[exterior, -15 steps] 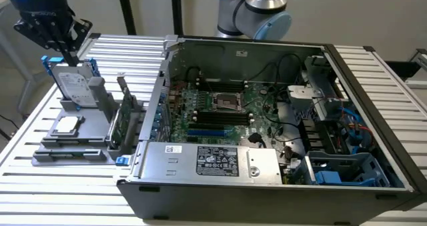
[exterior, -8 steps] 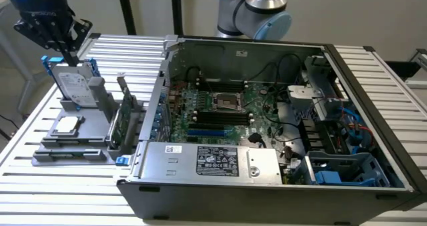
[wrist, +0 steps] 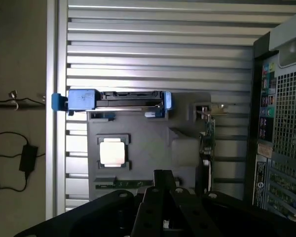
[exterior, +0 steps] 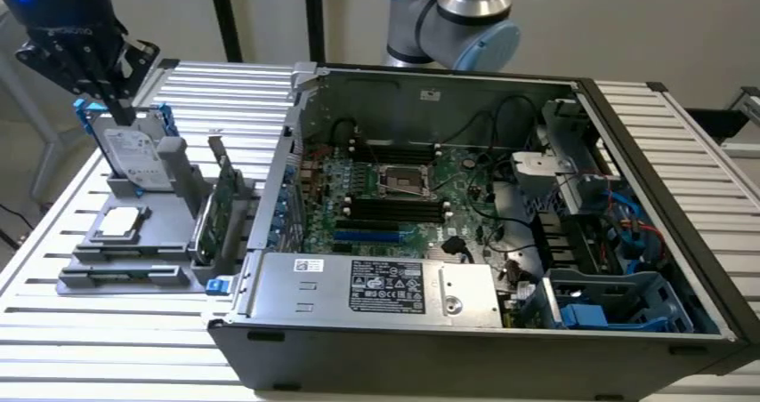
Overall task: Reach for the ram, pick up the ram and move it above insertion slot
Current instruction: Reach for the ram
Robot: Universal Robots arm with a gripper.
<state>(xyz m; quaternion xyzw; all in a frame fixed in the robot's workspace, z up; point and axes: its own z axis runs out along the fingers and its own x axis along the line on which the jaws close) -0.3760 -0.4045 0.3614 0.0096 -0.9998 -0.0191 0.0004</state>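
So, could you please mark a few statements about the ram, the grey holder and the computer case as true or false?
1. The gripper holds the ram. False: the ram lies in a slot of the grey holder, and the gripper is up above the holder.
2. The hard drive with blue rails stands upright in the holder. True.
3. The computer case is closed. False: it is open and the motherboard shows.
4. The loose silver chip lies on the holder. True.
5. The holder is on the exterior view's right of the case. False: it is on the left.
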